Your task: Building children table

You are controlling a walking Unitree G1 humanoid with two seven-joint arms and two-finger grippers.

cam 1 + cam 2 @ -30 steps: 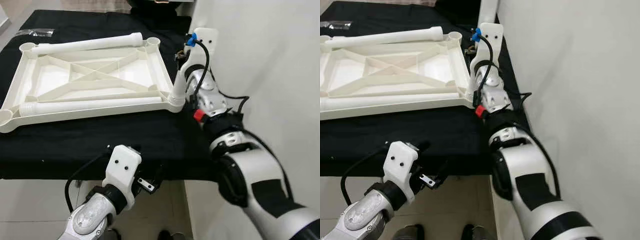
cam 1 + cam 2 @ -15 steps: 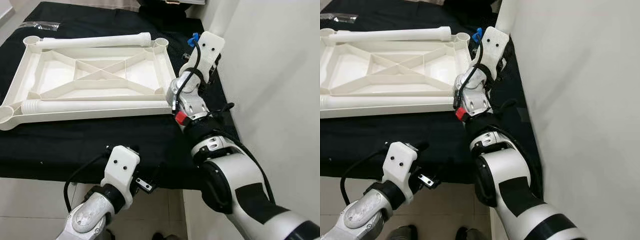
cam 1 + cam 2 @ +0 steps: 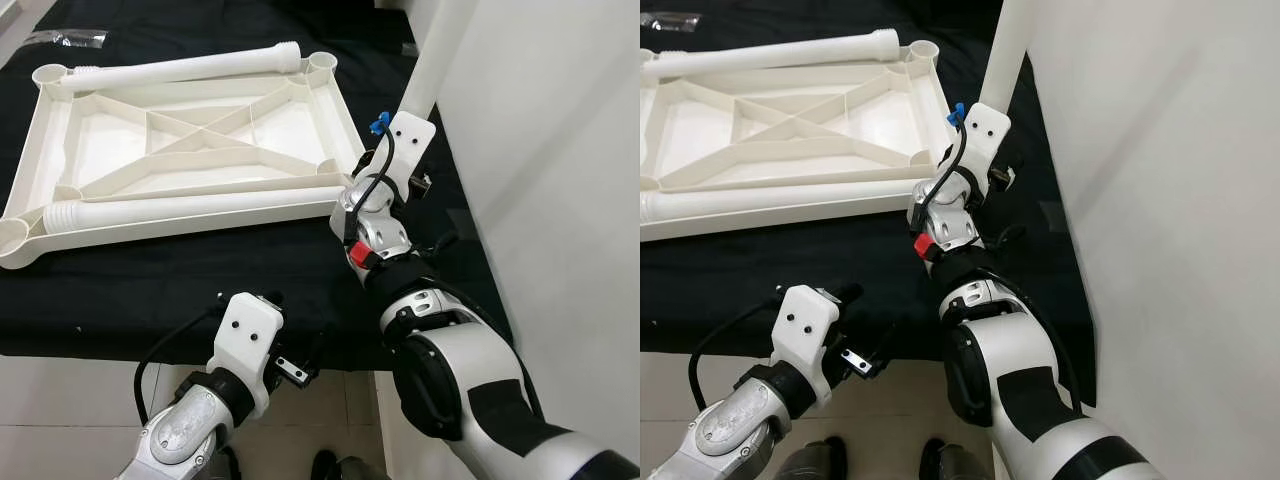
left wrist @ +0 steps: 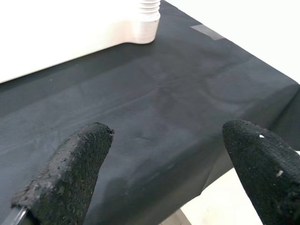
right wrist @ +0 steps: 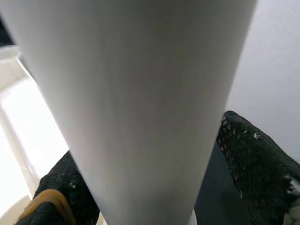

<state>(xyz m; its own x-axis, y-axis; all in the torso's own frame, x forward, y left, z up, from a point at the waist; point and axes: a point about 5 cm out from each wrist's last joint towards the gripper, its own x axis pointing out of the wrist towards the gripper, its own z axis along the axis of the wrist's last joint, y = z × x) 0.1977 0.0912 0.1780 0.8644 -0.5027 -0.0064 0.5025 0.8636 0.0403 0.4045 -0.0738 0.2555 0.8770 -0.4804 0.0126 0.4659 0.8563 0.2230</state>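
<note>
A white table top [image 3: 343, 115] lies upside down on a black-covered surface [image 3: 200, 280]. Two white legs rest on it, one along the far rim [image 3: 180, 68] and one along the near rim [image 3: 190, 205]. A third white leg [image 3: 432, 70] stands nearly upright by the top's near right corner. My right gripper [image 5: 154, 187] is open around it, with a finger [image 5: 253, 159] on each side. The leg's lower end is hidden from above behind my wrist. My left gripper [image 4: 164, 164] hangs open by the surface's front edge, holding nothing, with the standing leg's ribbed end [image 4: 147, 18] ahead of it.
A white wall [image 3: 560, 150] runs close along the right side of the surface. A small clear plastic bag [image 3: 60, 38] lies at the far left. Tiled floor [image 3: 60, 400] shows below the front edge.
My right gripper has drawn back toward me along the leg, which now leans more to the right. The camera has shifted. The left arm has stayed in place.
</note>
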